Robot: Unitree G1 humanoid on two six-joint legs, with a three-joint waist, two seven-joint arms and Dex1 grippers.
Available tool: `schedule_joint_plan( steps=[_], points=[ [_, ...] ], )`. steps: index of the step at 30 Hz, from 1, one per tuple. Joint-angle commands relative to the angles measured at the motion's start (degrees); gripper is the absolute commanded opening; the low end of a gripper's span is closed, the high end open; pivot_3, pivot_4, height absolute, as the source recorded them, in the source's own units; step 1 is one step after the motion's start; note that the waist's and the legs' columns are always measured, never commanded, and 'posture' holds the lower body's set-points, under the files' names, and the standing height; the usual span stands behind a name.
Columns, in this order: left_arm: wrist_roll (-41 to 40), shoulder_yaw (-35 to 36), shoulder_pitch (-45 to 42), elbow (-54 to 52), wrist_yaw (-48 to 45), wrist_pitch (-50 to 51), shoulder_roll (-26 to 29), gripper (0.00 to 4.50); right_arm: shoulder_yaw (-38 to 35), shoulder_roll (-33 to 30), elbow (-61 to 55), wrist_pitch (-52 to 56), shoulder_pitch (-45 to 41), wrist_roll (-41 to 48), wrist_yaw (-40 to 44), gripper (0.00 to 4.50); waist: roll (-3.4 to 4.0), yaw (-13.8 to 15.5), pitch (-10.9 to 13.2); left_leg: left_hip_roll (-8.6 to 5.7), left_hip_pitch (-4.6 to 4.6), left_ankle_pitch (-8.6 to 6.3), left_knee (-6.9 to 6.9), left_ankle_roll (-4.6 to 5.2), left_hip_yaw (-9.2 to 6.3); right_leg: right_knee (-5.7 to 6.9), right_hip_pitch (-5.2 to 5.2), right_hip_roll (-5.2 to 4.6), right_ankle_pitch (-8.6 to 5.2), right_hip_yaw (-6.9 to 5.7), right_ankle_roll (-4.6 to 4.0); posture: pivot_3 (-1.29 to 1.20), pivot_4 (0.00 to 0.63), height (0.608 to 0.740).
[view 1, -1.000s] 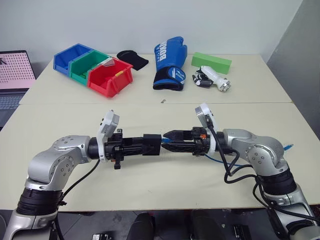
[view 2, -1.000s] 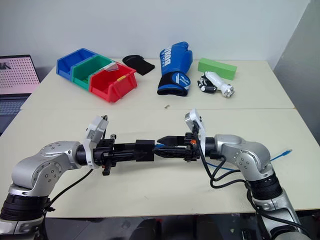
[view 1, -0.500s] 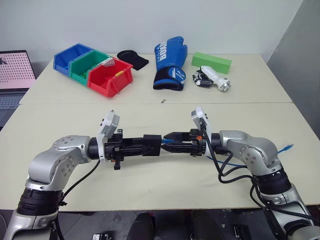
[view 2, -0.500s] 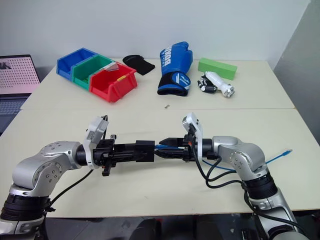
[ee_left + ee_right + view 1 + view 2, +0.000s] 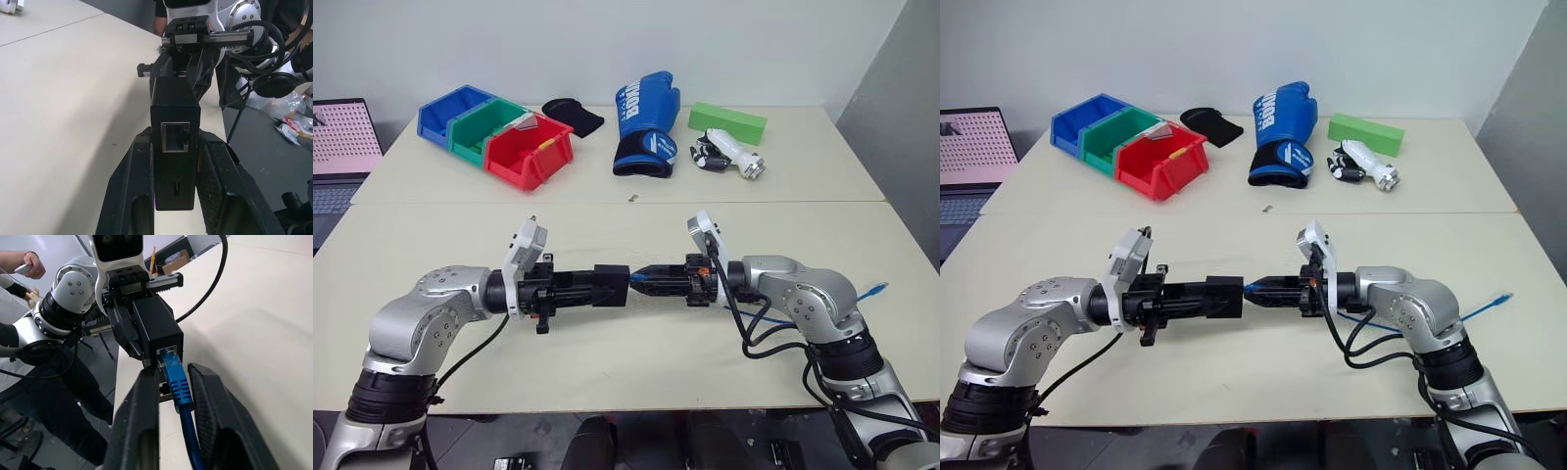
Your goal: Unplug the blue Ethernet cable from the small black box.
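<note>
Lettering on the blue glove (image 5: 646, 121) we cannot read; left gripper (image 5: 607, 285) clamps the small black box (image 5: 611, 284), right gripper (image 5: 642, 281) is closing on the blue Ethernet cable (image 5: 175, 381).

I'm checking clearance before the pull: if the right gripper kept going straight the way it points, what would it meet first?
Most likely the small black box, held by the left gripper. The right gripper, still closing on the blue Ethernet cable, points straight at the box's port face, close ahead; the exact gap is hard to judge.
</note>
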Motion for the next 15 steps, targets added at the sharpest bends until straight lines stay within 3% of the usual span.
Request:
schedule_joint_plan(
  steps=[1, 15],
  points=[
    [-0.1, 0.0, 0.5, -2.1, -0.4, -1.0, 0.1, 0.79, -1.5, 0.1, -0.7, 0.1, -1.2, 0.7, 0.9, 0.05, 0.00, 0.0, 0.0, 0.00, 0.00, 0.00, 0.00, 0.00, 0.00, 0.00, 0.00, 0.00, 0.00, 0.00, 0.00, 0.00, 0.150, 0.740],
    [0.5, 2.3, 2.0, -0.5, -0.2, -2.2, 0.7, 0.79, -3.8, -3.7, 2.4, 5.8, -0.7, 2.4, 4.3, 0.04, 0.00, 0.0, 0.0, 0.00, 0.00, 0.00, 0.00, 0.00, 0.00, 0.00, 0.00, 0.00, 0.00, 0.00, 0.00, 0.00, 0.150, 0.740]
  ],
)
